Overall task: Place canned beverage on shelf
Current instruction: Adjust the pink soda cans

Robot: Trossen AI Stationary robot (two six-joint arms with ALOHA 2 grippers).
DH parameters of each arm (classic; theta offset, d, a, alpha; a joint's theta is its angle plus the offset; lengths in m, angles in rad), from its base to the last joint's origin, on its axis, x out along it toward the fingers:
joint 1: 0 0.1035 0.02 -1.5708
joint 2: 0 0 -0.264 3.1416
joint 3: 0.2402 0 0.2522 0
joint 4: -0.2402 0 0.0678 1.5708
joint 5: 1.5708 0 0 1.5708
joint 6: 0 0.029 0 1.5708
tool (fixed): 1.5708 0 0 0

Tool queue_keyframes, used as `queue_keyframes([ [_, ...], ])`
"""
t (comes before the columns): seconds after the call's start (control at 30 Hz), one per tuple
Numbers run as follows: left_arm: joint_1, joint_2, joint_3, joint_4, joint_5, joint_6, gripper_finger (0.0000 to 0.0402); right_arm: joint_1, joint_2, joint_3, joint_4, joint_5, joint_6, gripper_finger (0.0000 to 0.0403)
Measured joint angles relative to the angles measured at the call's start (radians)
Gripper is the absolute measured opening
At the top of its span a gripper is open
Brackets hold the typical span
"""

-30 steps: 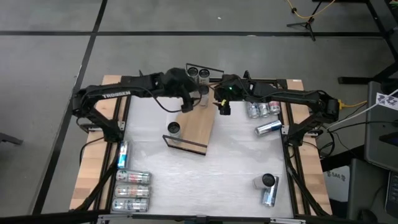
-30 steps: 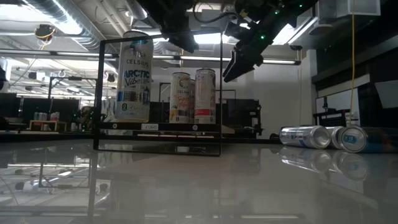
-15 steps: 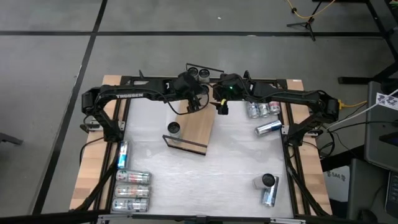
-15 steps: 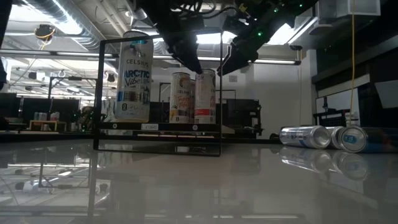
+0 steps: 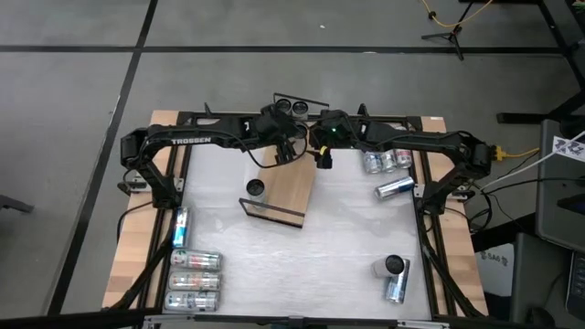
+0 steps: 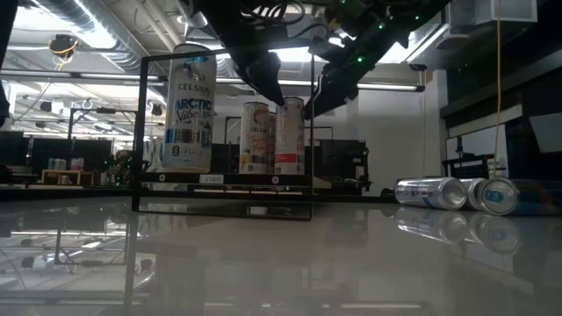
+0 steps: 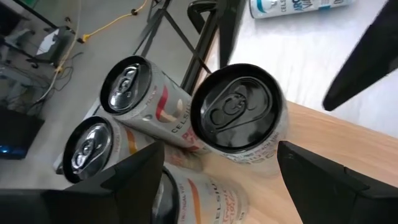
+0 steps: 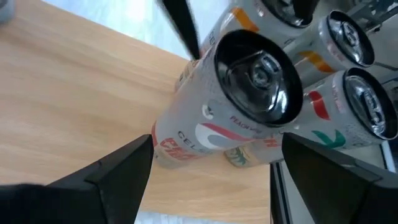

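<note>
A white canned beverage with a black top (image 7: 239, 115) stands upright on the light-wood shelf (image 5: 291, 187), near its far end. Other upright cans (image 7: 127, 93) crowd close beside it by the black wire rail (image 5: 302, 99). My left gripper (image 7: 221, 149) is open and slants down over the black-topped can (image 8: 249, 81), one finger on either side of it, with gaps showing. My right gripper (image 8: 216, 140) is open too. It points at the same can from the other side and stays short of it. In the high view both grippers (image 5: 294, 146) (image 5: 323, 160) meet over the shelf's far end.
One more can (image 5: 255, 188) stands at the shelf's near left corner by the near rail (image 5: 271, 212). Cans lie at the table's right (image 5: 386, 162) (image 5: 395, 188), near right (image 5: 394, 274) and near left (image 5: 194, 279) (image 5: 180, 226). Bare white tabletop lies in the middle front.
My left gripper has gone down and to the right, tipping as it went, and has come over the black-topped can at the shelf's far end. It then kept still. Its fingers stay equally wide. The cans have not moved.
</note>
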Motion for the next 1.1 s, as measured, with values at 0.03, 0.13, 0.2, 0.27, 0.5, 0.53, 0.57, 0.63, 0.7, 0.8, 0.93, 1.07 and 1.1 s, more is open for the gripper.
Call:
queue_keyframes([
  [0.03, 0.001, 0.0, 0.0, 0.0, -0.003, 0.0, 0.0306, 0.0, 0.001, 0.0, -0.001, 0.0, 0.0, 0.0353],
  [0.13, 0.0, 0.0, 0.0, -0.001, -0.026, 0.0, 0.0306, 0.0, 0.001, 0.0, -0.001, -0.024, 0.0, 0.0353],
  [0.2, 0.0, 0.0, 0.0, -0.006, -0.045, 0.001, 0.0306, -0.001, 0.001, 0.0, -0.001, -0.053, 0.0, 0.0353],
  [0.27, 0.0, 0.0, 0.0, -0.006, -0.053, 0.001, 0.0306, -0.002, 0.001, 0.0, -0.001, -0.062, 0.0, 0.0353],
  [0.5, 0.002, 0.0, 0.0, -0.006, -0.126, 0.002, 0.0306, -0.001, 0.001, 0.0, -0.001, -0.053, 0.0, 0.0353],
  [0.53, 0.002, 0.0, 0.0, -0.006, -0.141, 0.002, 0.0306, 0.0, 0.001, 0.0, -0.001, -0.053, 0.0, 0.0353],
  [0.57, 0.002, 0.0, 0.0, -0.006, -0.157, 0.002, 0.0306, 0.0, 0.001, 0.0, -0.001, -0.054, 0.0, 0.0353],
  [0.63, 0.002, 0.0, 0.0, -0.005, -0.183, 0.001, 0.0306, 0.0, 0.001, 0.0, -0.001, -0.059, 0.0, 0.0353],
  [0.7, 0.002, 0.0, 0.0, -0.002, -0.188, 0.001, 0.0306, 0.001, 0.001, 0.0, 0.0, -0.061, 0.0, 0.0353],
  [0.8, 0.002, 0.0, 0.0, -0.002, -0.185, 0.001, 0.0306, 0.001, 0.001, 0.0, 0.0, -0.06, 0.0, 0.0353],
  [0.93, 0.002, 0.0, 0.0, -0.006, -0.184, 0.001, 0.0306, 0.001, 0.001, 0.0, 0.0, -0.06, 0.0, 0.0353],
  [1.07, 0.002, -0.001, 0.0, -0.012, -0.186, 0.001, 0.0306, 0.001, 0.001, 0.0, 0.001, -0.06, -0.001, 0.0353],
  [1.1, 0.002, -0.001, 0.0, -0.012, -0.186, 0.001, 0.0306, 0.001, 0.001, 0.0, 0.001, -0.06, -0.001, 0.0353],
])
